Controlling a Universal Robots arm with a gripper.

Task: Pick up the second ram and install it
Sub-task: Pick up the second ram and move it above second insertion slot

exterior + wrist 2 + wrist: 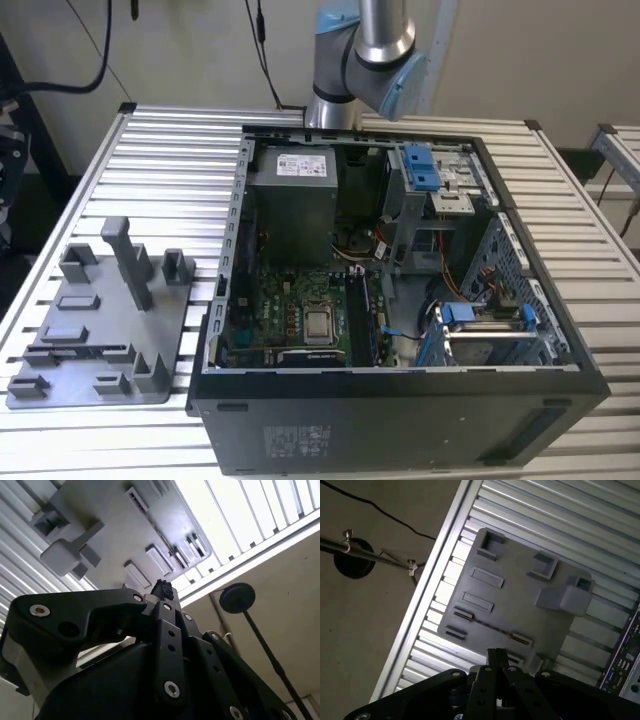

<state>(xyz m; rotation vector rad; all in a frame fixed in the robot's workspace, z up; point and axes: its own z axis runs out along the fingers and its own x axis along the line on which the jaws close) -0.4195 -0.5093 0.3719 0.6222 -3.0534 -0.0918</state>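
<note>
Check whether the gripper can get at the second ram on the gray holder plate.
Probably yes: the gripper hangs above the holder plate, and nothing covers the second ram in its slot.

Matt gray plastic holder plate point(110, 322) — ribbed alu table point(170, 160), matt blk PC case point(400, 420)

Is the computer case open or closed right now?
Open: the computer case has no side panel on top, and the motherboard shows inside.

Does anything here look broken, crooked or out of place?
Nothing stands out. The open computer case sits square on the slatted table; the gray holder plate lies flat beside it, with the gripper aimed at it.
</note>
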